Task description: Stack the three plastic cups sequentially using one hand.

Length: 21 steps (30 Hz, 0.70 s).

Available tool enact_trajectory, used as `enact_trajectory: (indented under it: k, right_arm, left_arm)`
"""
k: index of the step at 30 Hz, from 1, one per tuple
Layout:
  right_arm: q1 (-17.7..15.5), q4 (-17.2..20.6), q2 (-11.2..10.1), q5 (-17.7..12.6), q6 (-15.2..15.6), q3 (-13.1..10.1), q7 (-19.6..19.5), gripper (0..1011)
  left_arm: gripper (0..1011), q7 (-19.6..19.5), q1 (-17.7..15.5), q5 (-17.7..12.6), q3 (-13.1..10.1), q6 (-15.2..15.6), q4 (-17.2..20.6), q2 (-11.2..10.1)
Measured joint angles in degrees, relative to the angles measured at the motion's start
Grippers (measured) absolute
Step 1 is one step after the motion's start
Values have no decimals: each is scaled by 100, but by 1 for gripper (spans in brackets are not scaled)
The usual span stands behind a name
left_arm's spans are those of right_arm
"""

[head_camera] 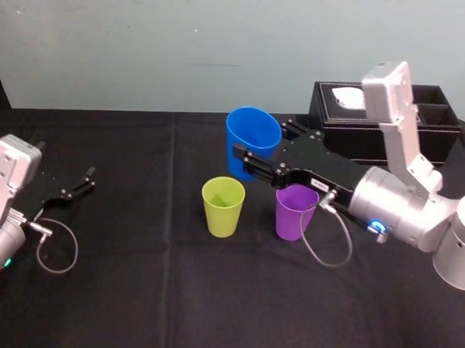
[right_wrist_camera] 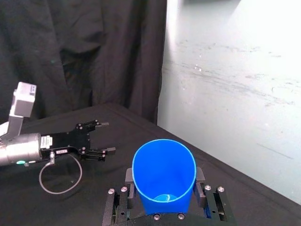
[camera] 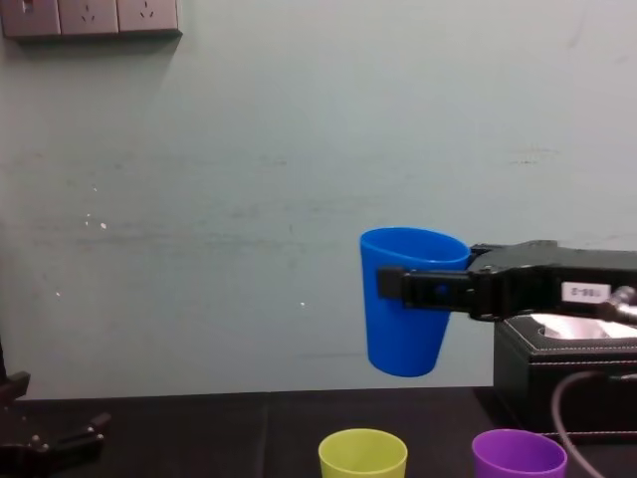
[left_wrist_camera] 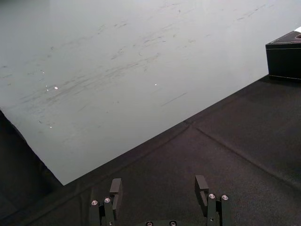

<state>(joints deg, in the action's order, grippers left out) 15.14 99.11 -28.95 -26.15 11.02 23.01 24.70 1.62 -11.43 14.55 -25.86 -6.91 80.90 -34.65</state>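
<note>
My right gripper (head_camera: 248, 161) is shut on the blue cup (head_camera: 253, 140), one finger on each side of its wall, and holds it upright in the air. In the chest view the blue cup (camera: 410, 299) hangs well above the table, over the gap between the other two cups. The yellow-green cup (head_camera: 223, 206) and the purple cup (head_camera: 294, 212) stand upright side by side on the black cloth, a little apart. The right wrist view looks down into the blue cup (right_wrist_camera: 163, 174) between the fingers (right_wrist_camera: 200, 175). My left gripper (head_camera: 86, 178) rests open at the far left, holding nothing.
A black leather tissue box (head_camera: 387, 118) stands at the back right, just behind my right arm. A pale wall (camera: 249, 199) closes off the far table edge. Bare black cloth (head_camera: 137, 277) spreads in front of the cups and to their left.
</note>
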Motion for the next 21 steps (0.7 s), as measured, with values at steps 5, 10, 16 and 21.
enact_trajectory:
  k: [5, 10, 16, 21]
  right_arm:
    - [202, -229, 152, 64, 63, 181, -39, 724]
    - [297, -384, 234, 124, 84, 287, -59, 724]
    - [384, -585, 348, 163, 96, 384, -61, 724]
    - [431, -696, 409, 189, 96, 439, -57, 724]
  left_arm:
    - [1010, 0, 0, 0, 0, 0, 0, 0]
    - [1010, 0, 0, 0, 0, 0, 0, 0]
    - [1010, 0, 0, 0, 0, 0, 0, 0]
    - [1010, 0, 0, 0, 0, 0, 0, 0]
